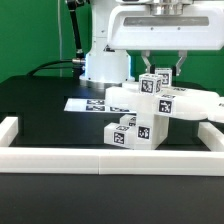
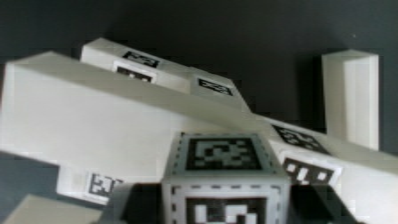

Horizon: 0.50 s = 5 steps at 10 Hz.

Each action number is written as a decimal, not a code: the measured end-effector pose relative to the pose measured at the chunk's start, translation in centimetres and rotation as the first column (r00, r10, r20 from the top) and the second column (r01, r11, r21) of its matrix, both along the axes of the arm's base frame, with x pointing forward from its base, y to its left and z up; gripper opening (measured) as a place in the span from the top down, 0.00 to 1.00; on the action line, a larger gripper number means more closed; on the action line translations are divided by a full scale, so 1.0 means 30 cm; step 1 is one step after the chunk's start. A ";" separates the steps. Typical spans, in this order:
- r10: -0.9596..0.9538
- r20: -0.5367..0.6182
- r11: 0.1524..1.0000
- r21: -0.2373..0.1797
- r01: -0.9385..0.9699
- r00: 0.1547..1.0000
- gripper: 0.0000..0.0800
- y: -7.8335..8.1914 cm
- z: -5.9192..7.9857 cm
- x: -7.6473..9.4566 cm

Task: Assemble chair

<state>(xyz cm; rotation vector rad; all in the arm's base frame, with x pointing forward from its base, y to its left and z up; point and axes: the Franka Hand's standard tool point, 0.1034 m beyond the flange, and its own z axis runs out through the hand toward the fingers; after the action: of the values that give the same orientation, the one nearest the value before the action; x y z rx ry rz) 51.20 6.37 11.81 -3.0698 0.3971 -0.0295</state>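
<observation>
Green walls back a black bench fenced by a low white border wall, with the marker board lying flat toward ten o'clock of centre. Near mid-bench, the chair's flat seat lies tilted toward three o'clock, above loose tagged blocks at six o'clock. The fingers stand closed on a small tagged cube at the seat's edge; seating it well probably means keeping it plumb and pressing straight down without skewing.
</observation>
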 end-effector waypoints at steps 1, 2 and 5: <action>-0.052 -0.002 0.999 0.002 0.052 0.999 0.64 0.001 0.000 0.000; -0.142 -0.007 0.990 0.005 0.142 0.990 0.64 0.002 0.000 0.000; -0.337 -0.017 0.942 0.008 0.337 0.941 0.64 0.003 -0.001 0.000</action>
<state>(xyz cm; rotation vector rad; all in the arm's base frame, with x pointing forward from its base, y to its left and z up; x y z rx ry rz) 51.18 6.45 11.78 -2.9516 0.9150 -0.0155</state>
